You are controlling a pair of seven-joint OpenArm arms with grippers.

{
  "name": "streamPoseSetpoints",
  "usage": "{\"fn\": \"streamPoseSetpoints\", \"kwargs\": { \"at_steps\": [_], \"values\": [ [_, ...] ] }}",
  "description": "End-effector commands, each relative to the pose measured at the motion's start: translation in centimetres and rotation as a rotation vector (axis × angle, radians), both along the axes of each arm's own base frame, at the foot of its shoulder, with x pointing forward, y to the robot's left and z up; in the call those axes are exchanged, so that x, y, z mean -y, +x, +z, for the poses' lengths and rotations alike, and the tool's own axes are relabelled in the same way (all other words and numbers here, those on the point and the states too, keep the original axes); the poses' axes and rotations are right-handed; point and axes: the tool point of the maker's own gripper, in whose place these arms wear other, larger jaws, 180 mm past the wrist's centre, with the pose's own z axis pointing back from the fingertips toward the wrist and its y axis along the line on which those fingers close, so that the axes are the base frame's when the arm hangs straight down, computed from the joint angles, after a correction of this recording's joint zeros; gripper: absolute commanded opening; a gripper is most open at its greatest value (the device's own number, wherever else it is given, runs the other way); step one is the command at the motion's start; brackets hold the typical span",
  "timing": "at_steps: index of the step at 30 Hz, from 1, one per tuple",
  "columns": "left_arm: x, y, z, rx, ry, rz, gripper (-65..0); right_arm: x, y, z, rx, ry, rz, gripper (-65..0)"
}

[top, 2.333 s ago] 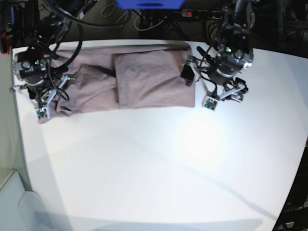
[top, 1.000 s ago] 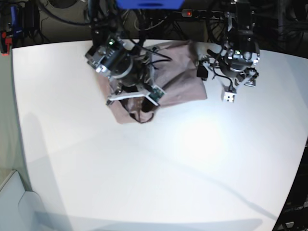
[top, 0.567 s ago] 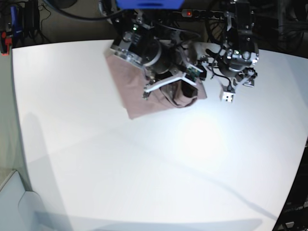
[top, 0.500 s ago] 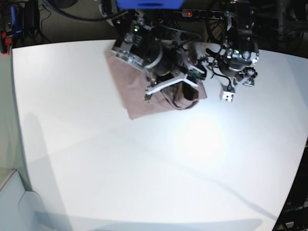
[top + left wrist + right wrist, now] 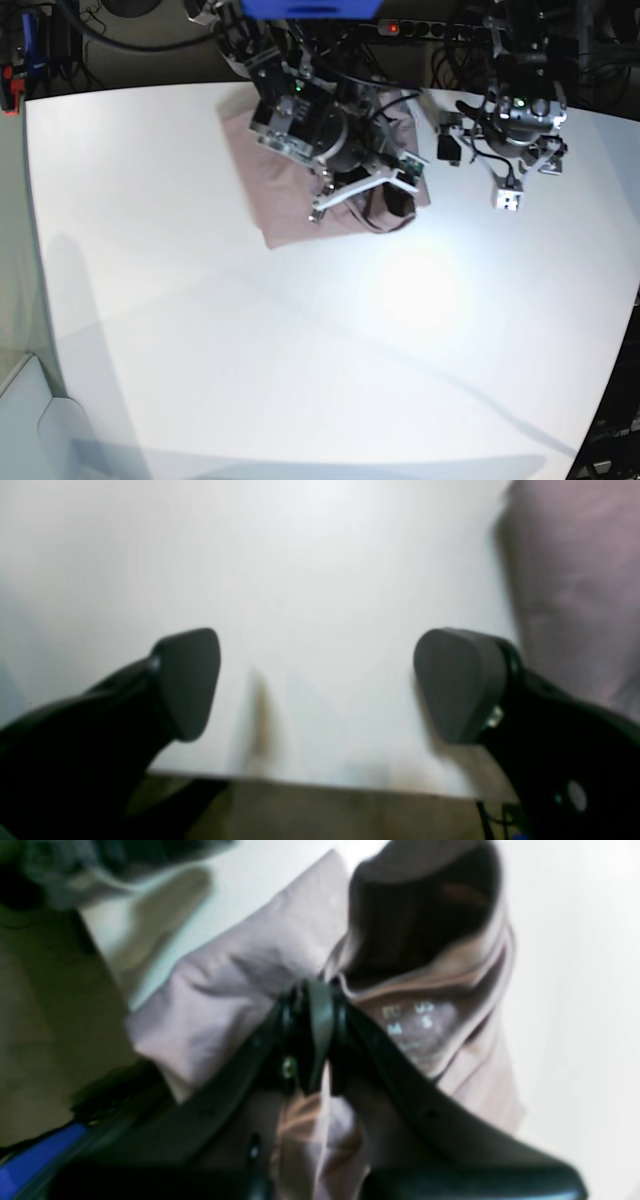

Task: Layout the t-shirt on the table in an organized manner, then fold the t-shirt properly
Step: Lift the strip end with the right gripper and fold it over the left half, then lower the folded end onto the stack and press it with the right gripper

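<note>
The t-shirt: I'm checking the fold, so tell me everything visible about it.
The t-shirt is dusty mauve-pink, soft matte fabric, folded into a compact, roughly rectangular bundle near the table's far edge. The right gripper is shut on a fold beside the open neckline, where a printed size label shows. The left gripper is open over bare table beside it.

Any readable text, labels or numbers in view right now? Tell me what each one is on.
"M" and "S", under two blurred smaller marks: printed size label inside the neck of the t-shirt, right wrist view.
Fainter lines below them: too blurred to read.
Nothing readable on the table or either arm.
</note>
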Motion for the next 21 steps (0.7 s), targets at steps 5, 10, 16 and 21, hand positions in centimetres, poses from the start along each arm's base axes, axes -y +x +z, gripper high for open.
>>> {"fn": "streamPoseSetpoints", "kwargs": {
  "at_steps": [5, 10, 16, 21],
  "values": [
    [-3.4, 0.0, 1.6, 0.032, 0.062, 0.06, -1.7, -1.2, 0.6, 1.7, 0.039, 0.057, 0.015, -65.0],
    [-6.4, -1.8, 2.0, 0.021, 0.103, 0.136, -1.7, -2.0, 0.2, 1.9, 0.044, 0.06, 0.045, -65.0],
    [-7.8, -3.7, 2.3, 0.004, 0.131, 0.168, -1.7, -2.1, 1.0, -0.6, 0.001, -0.003, 0.067, -65.0],
    [-7.7, -4.4, 2.0, -0.008, 0.134, 0.165, -1.7, -2.7, 1.2, -0.6, -0.015, 0.018, 0.081, -59.6]
  ]
}}
